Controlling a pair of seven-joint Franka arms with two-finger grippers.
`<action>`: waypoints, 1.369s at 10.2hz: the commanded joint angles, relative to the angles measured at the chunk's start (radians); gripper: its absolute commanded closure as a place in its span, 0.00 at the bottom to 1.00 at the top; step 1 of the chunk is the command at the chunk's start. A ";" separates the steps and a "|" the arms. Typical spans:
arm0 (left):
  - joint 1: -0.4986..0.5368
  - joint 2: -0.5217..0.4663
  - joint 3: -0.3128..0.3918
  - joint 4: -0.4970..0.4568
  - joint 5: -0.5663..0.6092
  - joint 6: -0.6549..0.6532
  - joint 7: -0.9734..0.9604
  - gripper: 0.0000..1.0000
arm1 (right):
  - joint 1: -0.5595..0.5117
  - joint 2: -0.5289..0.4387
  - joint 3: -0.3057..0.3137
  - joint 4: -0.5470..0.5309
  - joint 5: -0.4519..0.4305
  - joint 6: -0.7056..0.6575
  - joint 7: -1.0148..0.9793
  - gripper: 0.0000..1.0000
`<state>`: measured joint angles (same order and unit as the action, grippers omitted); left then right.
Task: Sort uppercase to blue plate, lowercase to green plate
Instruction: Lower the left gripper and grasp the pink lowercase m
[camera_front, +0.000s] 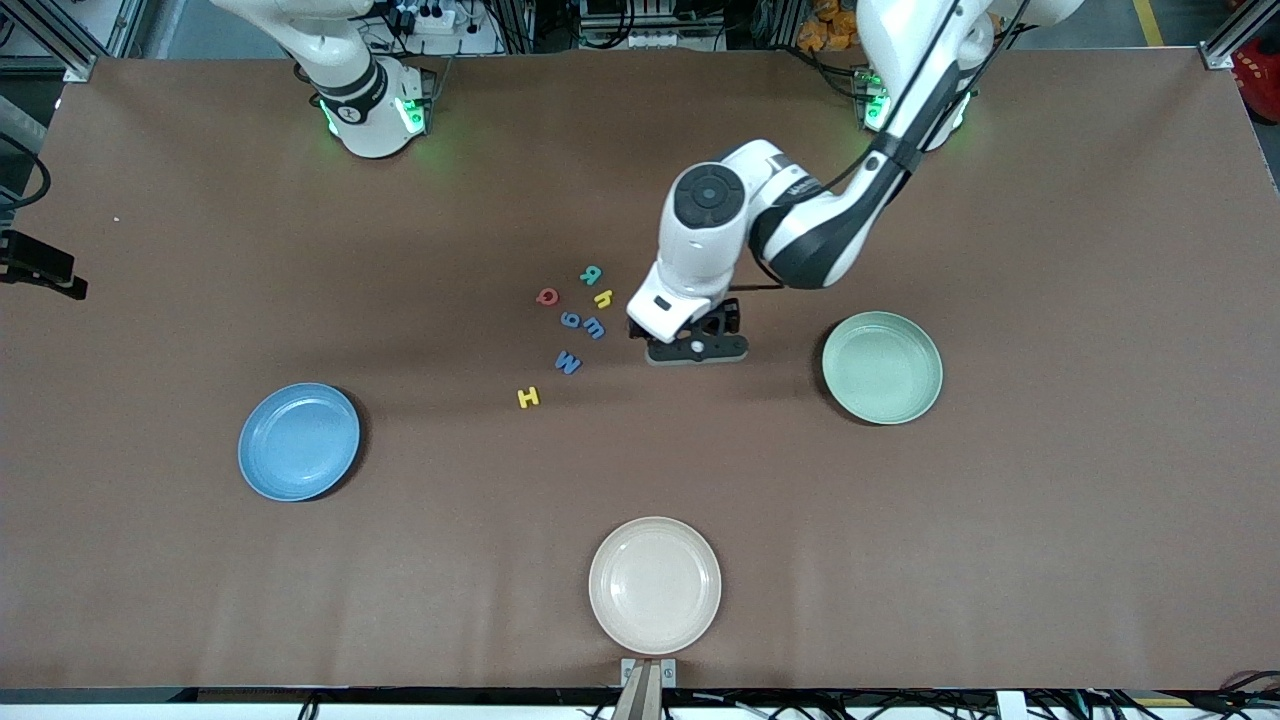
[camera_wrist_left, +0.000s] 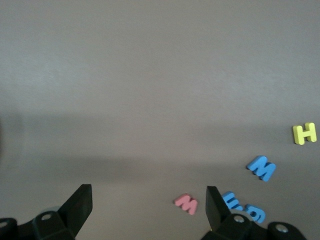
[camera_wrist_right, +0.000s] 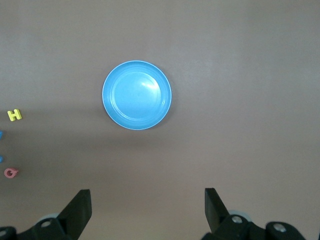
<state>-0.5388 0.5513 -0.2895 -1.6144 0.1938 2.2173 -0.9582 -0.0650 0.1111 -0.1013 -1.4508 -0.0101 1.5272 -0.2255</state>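
Observation:
My left gripper (camera_front: 695, 346) hangs open low over the table, beside the letter cluster on the side toward the green plate (camera_front: 882, 367). A red w (camera_wrist_left: 186, 203) lies on the table below its fingers. In the cluster are a teal R (camera_front: 591, 274), red Q (camera_front: 547, 296), yellow h (camera_front: 603, 298), blue g (camera_front: 570, 319), blue m (camera_front: 594, 327), blue M (camera_front: 568, 361) and yellow H (camera_front: 528, 397). The blue plate (camera_front: 298, 441) is empty, as is the green one. My right gripper (camera_wrist_right: 147, 192) waits open, high over the table, looking down on the blue plate (camera_wrist_right: 136, 95).
A cream plate (camera_front: 655, 585) sits near the table's front edge, nearer the camera than the letters. The right arm's base (camera_front: 370, 110) and the left arm's base (camera_front: 905, 100) stand at the back. Brown table surface spreads around the plates.

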 joint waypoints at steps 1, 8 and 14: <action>-0.085 0.114 0.016 0.108 0.094 0.002 -0.100 0.00 | 0.005 0.001 0.000 0.000 -0.001 -0.007 -0.009 0.00; -0.173 0.208 0.020 0.073 0.219 0.064 -0.131 0.00 | 0.007 0.001 0.000 -0.006 -0.001 -0.009 -0.009 0.00; -0.128 0.223 0.023 0.053 -0.023 0.117 0.072 0.00 | 0.007 0.001 0.000 -0.006 -0.001 -0.009 -0.009 0.00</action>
<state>-0.6657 0.7828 -0.2706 -1.5525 0.2035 2.3218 -0.9140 -0.0595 0.1139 -0.1006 -1.4579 -0.0100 1.5254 -0.2260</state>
